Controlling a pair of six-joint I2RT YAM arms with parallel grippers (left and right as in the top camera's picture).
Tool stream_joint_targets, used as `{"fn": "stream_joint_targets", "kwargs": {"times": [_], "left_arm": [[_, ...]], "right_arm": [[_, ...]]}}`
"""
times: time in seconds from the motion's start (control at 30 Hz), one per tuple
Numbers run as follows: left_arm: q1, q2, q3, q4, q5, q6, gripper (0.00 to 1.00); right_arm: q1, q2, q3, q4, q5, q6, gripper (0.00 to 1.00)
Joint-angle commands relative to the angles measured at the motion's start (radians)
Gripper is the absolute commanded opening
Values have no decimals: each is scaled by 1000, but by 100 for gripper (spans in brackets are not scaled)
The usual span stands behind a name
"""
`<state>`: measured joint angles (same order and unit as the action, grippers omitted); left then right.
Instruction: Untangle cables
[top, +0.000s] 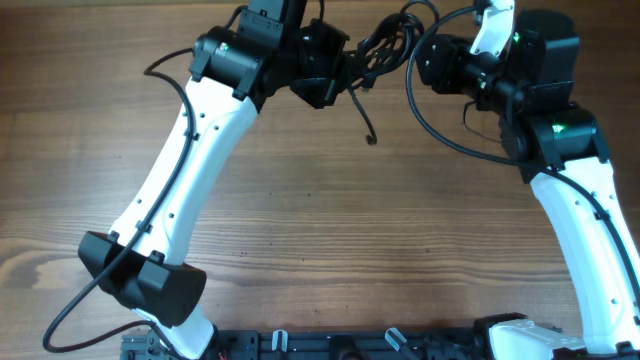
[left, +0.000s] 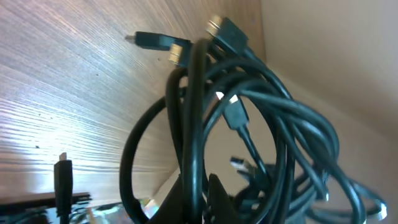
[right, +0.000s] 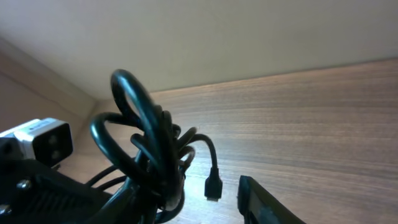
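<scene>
two arms reach across the table (top: 300, 230) to its far edge and bend in toward each other. the left arm comes up from the near left corner. the right arm comes up from the near right side.

there is one bunch of cables (top: 385, 42), thin and black, up between the two grippers. one loose end hangs down from it over the wood.

the left gripper (top: 347, 70) is closed tight on the cables (left: 249, 124), and the loops stick out past its tips. at least five small plug ends show there, but the cords are too knotted to count.

the right gripper (top: 428, 58) has its jaws apart. both fingers show, one just beside the cables (right: 149, 155) and not touching them. one plug (right: 213, 186) hangs near it.
</scene>
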<state>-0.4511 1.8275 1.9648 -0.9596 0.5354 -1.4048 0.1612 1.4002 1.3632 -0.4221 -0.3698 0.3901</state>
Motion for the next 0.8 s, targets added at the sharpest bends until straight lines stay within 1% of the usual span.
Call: {"fn": "stream_joint_targets", "kwargs": {"times": [0.0, 0.03, 0.07, 0.17, 0.2, 0.23, 0.27, 0.47, 0.5, 0.57, 0.6, 0.63, 0.67, 0.7, 0.77], "left_arm": [[-11, -10, 8, 5, 164, 234, 4], [-13, -10, 8, -2, 161, 278, 4], [-13, -10, 8, -11, 122, 306, 4], [-13, -10, 8, -100, -108, 298, 4], [-13, -10, 8, -125, -180, 298, 4], [-13, -10, 8, -134, -202, 298, 4], [-13, -10, 8, -153, -256, 298, 4], [-11, -10, 8, -204, -360, 323, 4], [-11, -10, 8, -224, -396, 328, 4], [-11, -10, 8, -234, -426, 330, 4], [-11, -10, 8, -235, -444, 352, 4], [-11, -10, 8, -234, -452, 367, 7], [-11, -10, 8, -234, -452, 381, 17], [-11, -10, 8, -234, -454, 381, 21], [-11, -10, 8, -229, -455, 381, 22]], "right_arm": [[2, 52, 3, 20, 33, -3, 28], [2, 58, 4, 26, 33, 0, 12], [2, 50, 4, 27, 34, -2, 4], [-7, -12, 5, 9, 65, -14, 4], [-32, -60, 5, -14, 103, 3, 4], [-52, -87, 5, -29, 115, 5, 4], [-115, -142, 5, -52, 116, 12, 4], [-310, -245, 5, -92, 115, 85, 4], [-362, -257, 5, -105, 72, 92, 4], [-382, -257, 5, -119, 18, 93, 4], [-384, -256, 5, -122, -31, 92, 4], [-383, -253, 5, -126, -95, 92, 4], [-382, -248, 5, -133, -155, 91, 4], [-379, -239, 5, -152, -211, 87, 4], [-361, -213, 5, -229, -242, 65, 4]]}}
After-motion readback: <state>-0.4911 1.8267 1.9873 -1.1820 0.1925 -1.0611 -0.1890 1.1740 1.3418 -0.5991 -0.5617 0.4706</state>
